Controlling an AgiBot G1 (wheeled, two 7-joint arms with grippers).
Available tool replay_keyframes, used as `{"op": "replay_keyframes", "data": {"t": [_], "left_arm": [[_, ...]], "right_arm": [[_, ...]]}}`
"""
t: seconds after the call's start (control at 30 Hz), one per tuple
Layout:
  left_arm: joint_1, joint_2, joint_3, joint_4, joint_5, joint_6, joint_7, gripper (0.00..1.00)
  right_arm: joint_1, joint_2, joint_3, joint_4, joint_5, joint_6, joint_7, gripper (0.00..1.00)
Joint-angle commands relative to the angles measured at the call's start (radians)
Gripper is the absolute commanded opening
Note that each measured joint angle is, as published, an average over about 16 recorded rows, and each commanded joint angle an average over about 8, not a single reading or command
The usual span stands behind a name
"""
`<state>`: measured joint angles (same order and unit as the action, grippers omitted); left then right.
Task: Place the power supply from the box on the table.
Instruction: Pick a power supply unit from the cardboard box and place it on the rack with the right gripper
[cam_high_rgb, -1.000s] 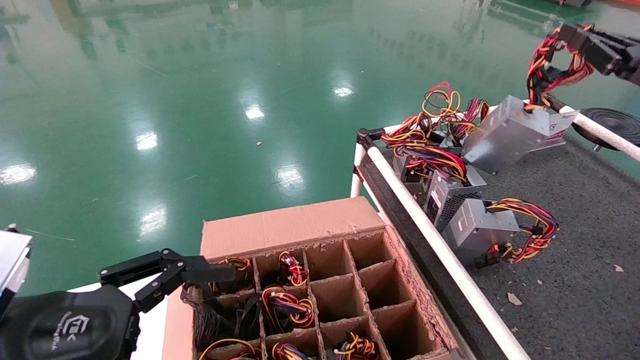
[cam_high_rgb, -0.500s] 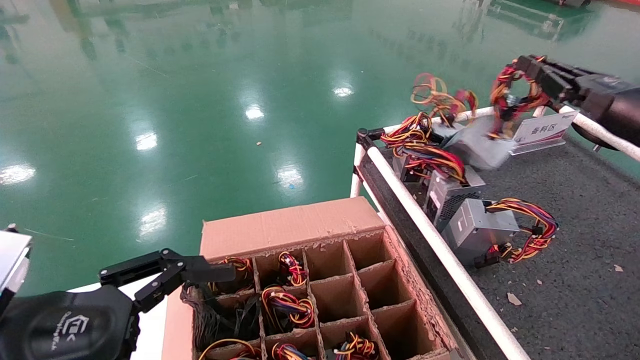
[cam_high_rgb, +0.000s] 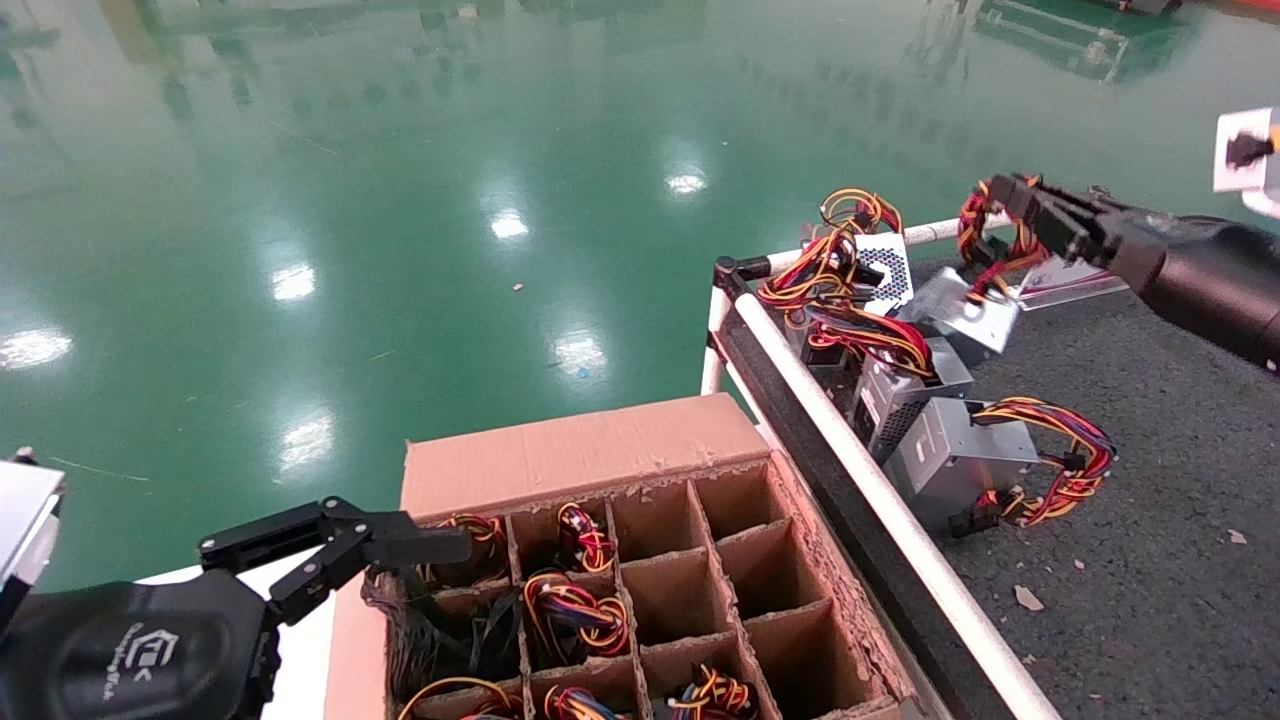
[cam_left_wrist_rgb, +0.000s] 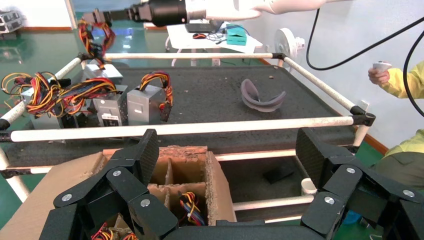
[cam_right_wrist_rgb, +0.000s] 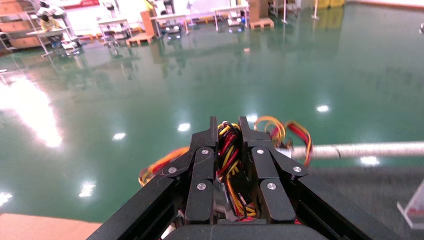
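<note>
Wires, not casing, carry the power supply (cam_high_rgb: 958, 312).
Our right gripper (cam_high_rgb: 1012, 196) is clenched on the bundle (cam_right_wrist_rgb: 231, 150); the heavy case dangles below it, touching the table (cam_high_rgb: 1150, 420), and we judge it apt to swing.

No text can be read with certainty.

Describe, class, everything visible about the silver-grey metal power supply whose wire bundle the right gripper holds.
The silver-grey metal power supply is a small rectangular case, tilted at the far end of the dark grey felt table, beside other wired units. Its red, yellow, orange and black wire bundle rises to the right gripper, which is shut on it. Whether the case rests on anything is unclear.
</note>
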<state>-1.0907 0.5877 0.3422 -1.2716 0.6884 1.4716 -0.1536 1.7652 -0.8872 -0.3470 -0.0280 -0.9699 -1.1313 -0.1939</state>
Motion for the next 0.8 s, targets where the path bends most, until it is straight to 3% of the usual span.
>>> {"op": "replay_keyframes", "data": {"t": [0.03,0.4,0.8], "left_arm": [[0.000,0.000,0.000,0.000,0.000,0.000,0.000,1.00],[0.000,0.000,0.000,0.000,0.000,0.000,0.000,1.00],[0.000,0.000,0.000,0.000,0.000,0.000,0.000,1.00]], "right_arm": [[-0.011,-0.003,-0.001,-0.005,-0.002,0.008,0.004,0.00],[-0.011,-0.017,-0.004,0.009,-0.004,0.086,0.023,0.00],[0.009,0.029,0.001,0.026,0.002,0.004,0.076,0.00]]}}
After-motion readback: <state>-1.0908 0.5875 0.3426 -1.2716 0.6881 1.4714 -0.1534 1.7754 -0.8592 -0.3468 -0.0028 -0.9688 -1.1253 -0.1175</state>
